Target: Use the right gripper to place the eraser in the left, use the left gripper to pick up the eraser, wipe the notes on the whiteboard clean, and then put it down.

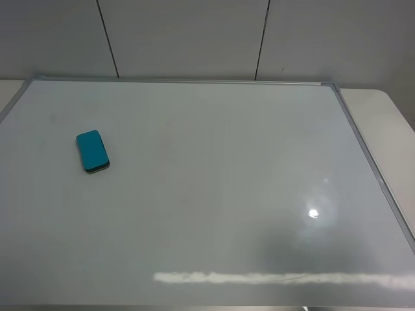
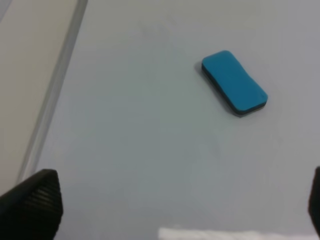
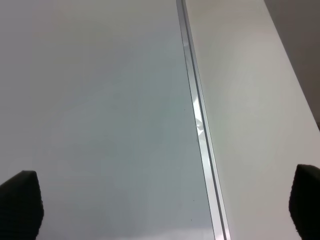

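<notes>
Pale desk [image 1: 389, 110] under framed whiteboard [image 1: 214, 194], surface wiped clean. Eraser [image 1: 93, 151] flat on board's left part, teal face up, untouched. Left claw [image 2: 175, 210] spread wide, empty, above board short of eraser. Right claw [image 3: 165, 210] spread, empty, over board's right frame edge.
</notes>
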Robot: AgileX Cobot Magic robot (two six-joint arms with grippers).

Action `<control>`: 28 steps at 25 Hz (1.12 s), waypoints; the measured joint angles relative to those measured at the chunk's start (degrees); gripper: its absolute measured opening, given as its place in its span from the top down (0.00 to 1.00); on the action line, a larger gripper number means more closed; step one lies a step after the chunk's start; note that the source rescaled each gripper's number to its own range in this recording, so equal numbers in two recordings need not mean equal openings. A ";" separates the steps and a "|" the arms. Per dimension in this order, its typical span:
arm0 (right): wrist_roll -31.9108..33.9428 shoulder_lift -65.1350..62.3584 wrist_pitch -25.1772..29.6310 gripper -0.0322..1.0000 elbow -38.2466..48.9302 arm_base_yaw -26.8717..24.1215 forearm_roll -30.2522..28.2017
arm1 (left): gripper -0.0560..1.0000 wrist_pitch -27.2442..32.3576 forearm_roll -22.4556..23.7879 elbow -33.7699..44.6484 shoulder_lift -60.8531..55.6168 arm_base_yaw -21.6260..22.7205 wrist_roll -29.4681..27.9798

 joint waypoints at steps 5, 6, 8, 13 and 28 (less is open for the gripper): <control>0.00 0.00 0.00 0.01 0.00 0.00 0.00 | 0.00 0.00 0.05 0.00 0.00 -4.65 -0.05; 0.00 0.00 0.00 0.01 0.00 0.00 0.00 | 0.00 0.00 0.05 0.00 0.00 -5.81 -0.05; 0.00 0.00 0.00 0.01 0.00 0.00 0.00 | 0.00 0.00 0.05 0.00 0.00 -8.01 -0.05; 0.00 0.00 0.00 0.01 0.00 0.00 0.00 | 0.00 0.00 0.20 0.00 0.00 -9.12 -0.08; 0.00 0.00 0.00 0.01 0.00 0.00 0.00 | 0.00 0.00 0.25 0.00 0.00 -9.12 -0.42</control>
